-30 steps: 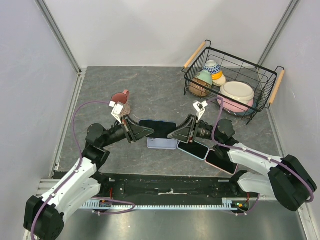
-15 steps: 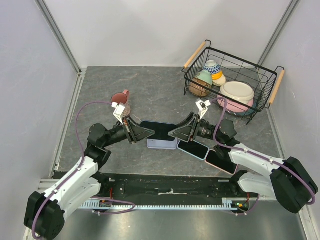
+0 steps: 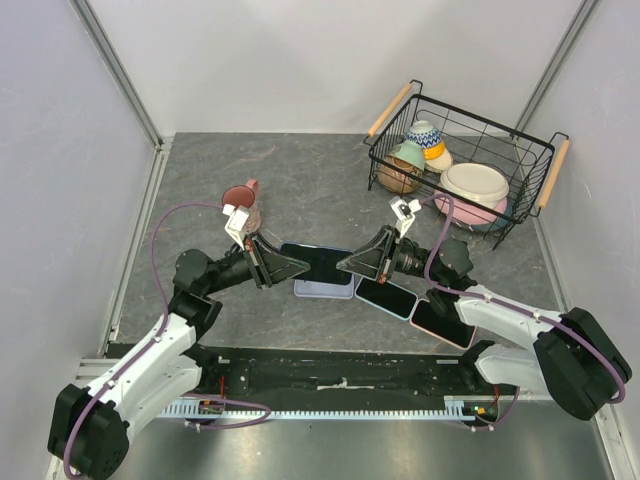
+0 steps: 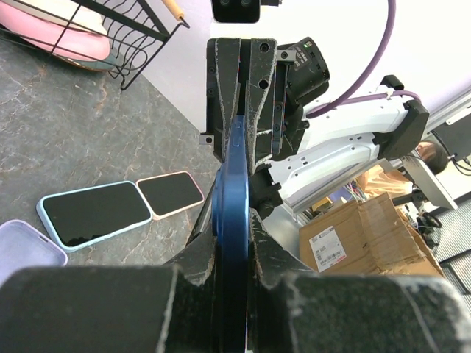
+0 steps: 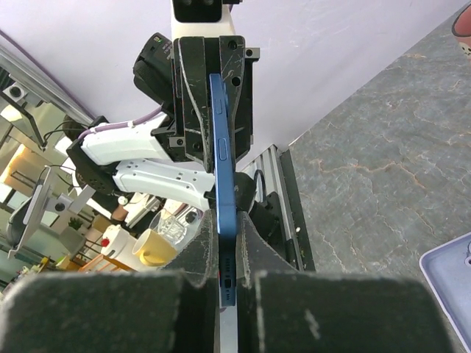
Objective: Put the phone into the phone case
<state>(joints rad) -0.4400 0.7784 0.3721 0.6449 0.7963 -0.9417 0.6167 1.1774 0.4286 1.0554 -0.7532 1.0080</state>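
Pinching the blue phone [image 3: 322, 262]: left tool [image 3: 300, 264], right tool [image 3: 346, 266]; carton label [image 4: 329, 239] illegible.

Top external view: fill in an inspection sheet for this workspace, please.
Surface: grey stone-pattern table.
Job's things: blue phone held above the lavender phone case.
Clutter: light-blue cased phone, pink cased phone lying flat; pink cup; wire basket of bowls.
End effectors: left end effector and right end effector both shut on the phone's opposite ends.
Cables: purple cable looped along each arm.
Surroundings: white walls, metal frame posts.
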